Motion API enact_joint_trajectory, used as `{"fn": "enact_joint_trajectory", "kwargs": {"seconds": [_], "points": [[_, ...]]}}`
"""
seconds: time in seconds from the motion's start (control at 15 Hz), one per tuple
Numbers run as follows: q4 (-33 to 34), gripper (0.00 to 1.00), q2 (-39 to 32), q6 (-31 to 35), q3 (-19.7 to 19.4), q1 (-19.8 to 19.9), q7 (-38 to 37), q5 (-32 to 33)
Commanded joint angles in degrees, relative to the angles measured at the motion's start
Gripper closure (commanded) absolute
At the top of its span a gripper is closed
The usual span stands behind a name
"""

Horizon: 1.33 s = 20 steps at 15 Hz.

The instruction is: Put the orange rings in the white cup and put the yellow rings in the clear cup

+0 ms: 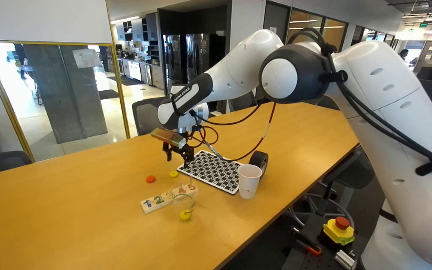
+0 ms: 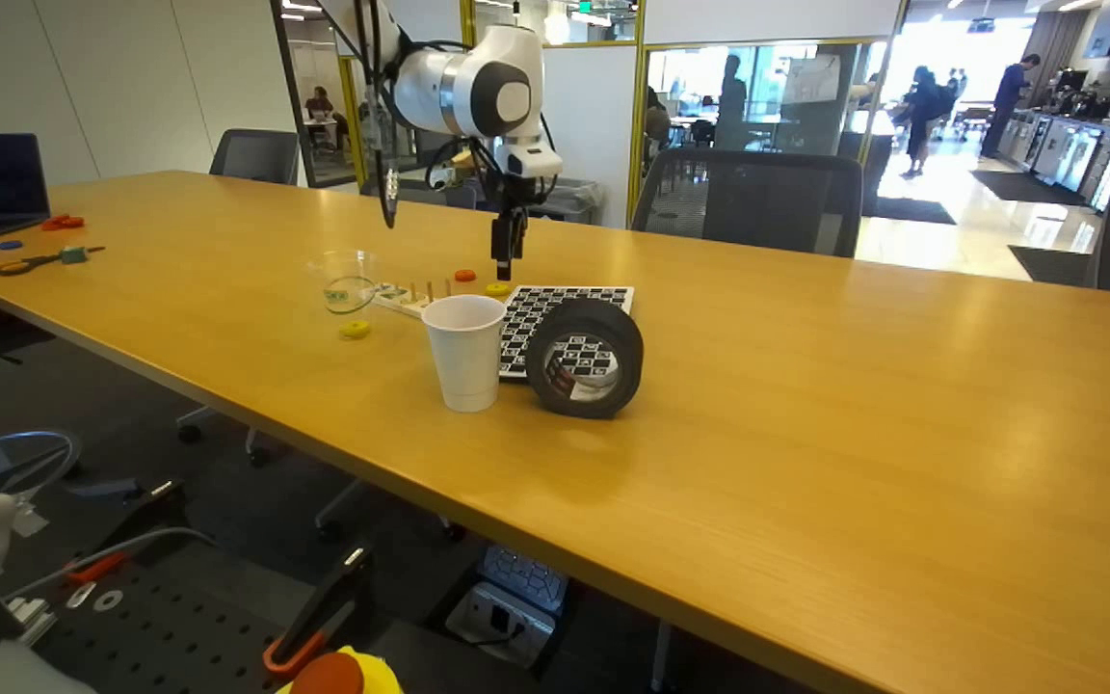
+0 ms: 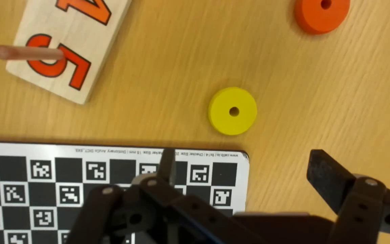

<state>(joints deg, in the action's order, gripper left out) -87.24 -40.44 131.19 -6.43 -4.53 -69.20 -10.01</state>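
Wrist view: shows tool (image 3: 242, 159) with empty jaws apart, near yellow ring (image 3: 233, 111) on tabletop (image 3: 357, 112), well in from edges; probably light, stiff, slightly slippery; pinch across outer rim.

Yellow ring (image 3: 233, 122), checkered mat (image 1: 211, 171)

The surface (image 2: 806, 405) had a smooth wood grain with a soft gloss. The white cup (image 2: 466, 357) looked opaque and smooth; whether plastic or paper could not be told. The clear cup (image 1: 183, 206) looked like thin, shiny, see-through plastic. The yellow ring (image 3: 223, 113) and orange ring (image 3: 318, 20) were smooth with a low sheen. Pale, faintly grained wood formed the number board (image 3: 68, 34). The checkered mat (image 3: 46, 189) looked smooth and printed, the tape roll (image 2: 586, 316) dull, the tool (image 3: 242, 157) mostly matt, the arm (image 1: 234, 67) sleek and plastic-like.
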Motion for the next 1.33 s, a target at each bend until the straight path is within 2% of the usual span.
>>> {"fn": "enact_joint_trajectory", "kwargs": {"seconds": [0.0,0.53,1.27], "points": [[3.4,0.00,-2.2,-2.1,0.3,-0.3,-3.8,0.1],[4.3,0.00,-3.9,-3.0,1.1,-1.2,-4.8,0.6],[8.0,0.00,-6.7,-6.2,0.0,-1.9,-6.3,3.4]]}}
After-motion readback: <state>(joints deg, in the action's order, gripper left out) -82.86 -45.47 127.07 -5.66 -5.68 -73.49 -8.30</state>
